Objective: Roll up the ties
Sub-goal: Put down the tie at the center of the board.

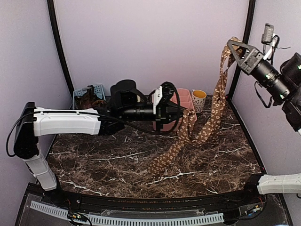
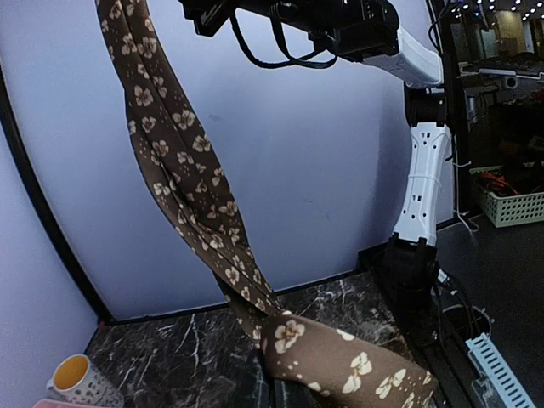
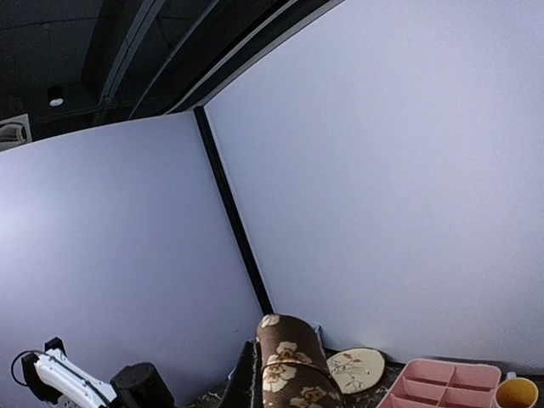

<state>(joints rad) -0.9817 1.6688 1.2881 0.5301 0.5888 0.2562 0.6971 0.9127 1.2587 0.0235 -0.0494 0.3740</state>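
Observation:
One brown tie [image 1: 217, 101] with tan flowers hangs from my right gripper [image 1: 232, 47], which is raised high at the back right and shut on its upper end. The tie drops to the marble table [image 1: 94, 165], and its free end [image 1: 160, 165] lies near the middle. My left gripper [image 1: 184, 114] is shut on a lower part of the tie well above the table. In the left wrist view the tie [image 2: 340, 361] drapes over the gripper [image 2: 285, 389] and rises up left. In the right wrist view the tie [image 3: 293, 361] wraps over the gripper [image 3: 270, 384] and hides the fingers.
A blue basket [image 1: 89, 95] with something brown in it stands at the back left. A pink divided tray [image 1: 184, 100] and a spotted mug [image 1: 198, 99] stand at the back. A cream oval object [image 3: 355, 371] lies by the back wall. Purple walls enclose the table.

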